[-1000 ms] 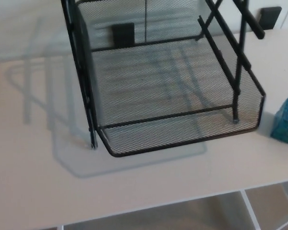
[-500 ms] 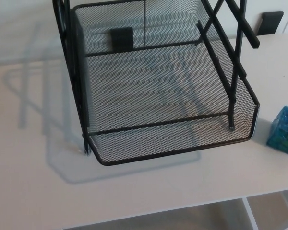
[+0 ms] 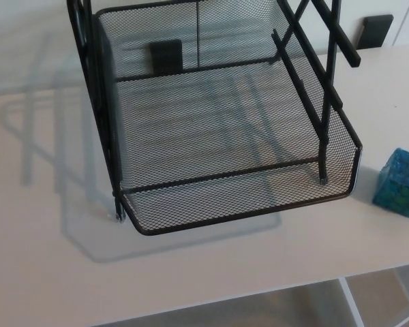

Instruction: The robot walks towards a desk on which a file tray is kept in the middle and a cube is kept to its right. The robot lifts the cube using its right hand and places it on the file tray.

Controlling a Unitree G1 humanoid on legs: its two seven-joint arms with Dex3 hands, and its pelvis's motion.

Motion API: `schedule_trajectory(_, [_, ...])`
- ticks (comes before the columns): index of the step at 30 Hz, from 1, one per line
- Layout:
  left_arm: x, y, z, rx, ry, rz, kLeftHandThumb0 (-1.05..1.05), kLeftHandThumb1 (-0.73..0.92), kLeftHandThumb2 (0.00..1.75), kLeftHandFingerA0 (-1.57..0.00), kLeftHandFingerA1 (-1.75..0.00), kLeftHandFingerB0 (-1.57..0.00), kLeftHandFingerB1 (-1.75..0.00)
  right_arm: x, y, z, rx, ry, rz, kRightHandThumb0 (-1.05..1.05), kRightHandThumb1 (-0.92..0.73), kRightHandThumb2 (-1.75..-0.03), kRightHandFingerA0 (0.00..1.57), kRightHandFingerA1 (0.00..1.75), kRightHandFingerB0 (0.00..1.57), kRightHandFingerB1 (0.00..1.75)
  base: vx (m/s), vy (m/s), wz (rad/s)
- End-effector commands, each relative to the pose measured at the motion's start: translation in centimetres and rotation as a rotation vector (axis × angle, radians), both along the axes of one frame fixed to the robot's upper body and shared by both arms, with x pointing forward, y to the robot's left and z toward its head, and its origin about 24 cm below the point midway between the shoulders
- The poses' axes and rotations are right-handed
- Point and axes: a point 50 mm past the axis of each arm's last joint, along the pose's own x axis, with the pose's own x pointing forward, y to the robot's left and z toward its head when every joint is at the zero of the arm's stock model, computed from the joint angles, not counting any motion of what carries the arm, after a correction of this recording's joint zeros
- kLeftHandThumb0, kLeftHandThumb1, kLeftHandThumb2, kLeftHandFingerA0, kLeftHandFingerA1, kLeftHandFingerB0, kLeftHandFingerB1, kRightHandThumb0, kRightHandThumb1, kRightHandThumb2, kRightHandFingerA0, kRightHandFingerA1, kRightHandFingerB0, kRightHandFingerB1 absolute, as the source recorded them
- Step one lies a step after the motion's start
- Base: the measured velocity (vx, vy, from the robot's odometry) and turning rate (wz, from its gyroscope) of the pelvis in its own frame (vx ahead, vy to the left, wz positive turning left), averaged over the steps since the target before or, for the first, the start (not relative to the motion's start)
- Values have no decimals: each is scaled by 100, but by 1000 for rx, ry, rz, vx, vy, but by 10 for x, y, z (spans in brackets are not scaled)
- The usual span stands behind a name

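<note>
A black wire-mesh file tray [image 3: 245, 208] stands in the middle of the pale desk [image 3: 191, 266], its bottom shelf bare and its frame posts rising out of the top of the picture. A blue-green patterned cube [image 3: 400, 182] rests on the desk just right of the tray's front right corner, partly cut by the right edge. Neither of my hands shows in the head view.
Two small black blocks sit at the wall behind the desk, one seen through the mesh [image 3: 165, 56], one at the far right [image 3: 373, 30]. The desk's front edge runs along the bottom, with white shelf compartments [image 3: 382, 300] beneath it.
The whole picture has shifted: tray and cube now sit a little further left and down, so the camera has moved. The cube shows more fully. Nothing on the desk has been moved.
</note>
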Motion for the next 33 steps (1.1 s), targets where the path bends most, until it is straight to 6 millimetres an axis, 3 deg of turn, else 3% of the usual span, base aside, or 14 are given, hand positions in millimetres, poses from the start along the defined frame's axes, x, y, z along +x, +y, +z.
schedule_trajectory(1, [-2,10,8,25,2,12,-95,70,117,-33,-76,-2,-52,53,-17,137,-349,-171,-1,-94,-50,-97,0,59,0,14,0,0,0])
schedule_trajectory(2, [-2,9,8,23,-9,18,-93,92,67,-22,-79,-3,-58,62,-15,150,-355,-200,21,-87,-44,-98,0,62,0,18,0,0,0])
schedule_trajectory(3, [-3,9,8,17,-16,21,-95,69,116,-28,-75,-2,-52,68,-12,156,-359,-223,43,-98,-52,-57,5,84,0,10,0,0,0])
schedule_trajectory(7, [-6,8,6,5,-14,12,-95,68,116,-23,-73,-5,-53,117,33,185,-499,-224,397,-94,-42,-58,15,104,0,70,0,0,0])
schedule_trajectory(10, [-5,6,3,-2,-14,39,-92,89,66,-23,-83,-1,-61,148,90,174,-611,-28,681,-53,-32,-71,3,50,5,27,0,0,0])
schedule_trajectory(11, [-4,6,3,4,-12,38,-95,68,115,-27,-75,-4,-55,153,105,165,-643,22,745,-49,-33,-71,4,51,5,25,0,0,0])
schedule_trajectory(16, [-3,4,4,7,-13,11,-96,67,115,-23,-73,-4,-50,169,149,116,-694,247,963,-66,-59,-59,7,34,3,20,0,0,0])
schedule_trajectory(24, [-4,3,0,20,11,3,-88,65,116,-39,-78,-2,-57,180,174,64,-732,480,1138,-70,-47,-87,37,63,5,26,0,0,0])
schedule_trajectory(25, [-4,2,0,18,13,-1,-92,90,67,-27,-81,-6,-62,180,175,61,-740,489,1146,-73,-49,-86,32,60,6,28,0,0,0])
schedule_trajectory(26, [-4,2,0,17,13,-2,-82,64,116,-32,-73,0,-54,180,176,60,-744,492,1148,-73,-49,-84,28,56,6,33,0,0,0])
schedule_trajectory(28, [-4,2,-1,-5,0,31,-92,88,67,-25,-80,-5,-61,181,176,57,-753,495,1152,-60,-59,-57,44,50,15,26,0,0,0])
schedule_trajectory(30, [-4,1,0,4,-5,10,-88,64,116,-39,-78,-5,-58,183,177,50,-774,521,1155,-70,-49,-87,37,65,7,32,0,0,0])
schedule_trajectory(31, [-5,2,0,6,-8,8,-94,89,67,-29,-83,-12,-65,183,178,45,-771,511,1160,-65,-61,-59,41,75,14,27,0,0,0])
schedule_trajectory(33, [-4,3,1,8,-9,8,-94,89,67,-29,-83,-12,-65,184,178,44,-771,511,1161,-65,-61,-59,41,75,14,27,0,0,0])
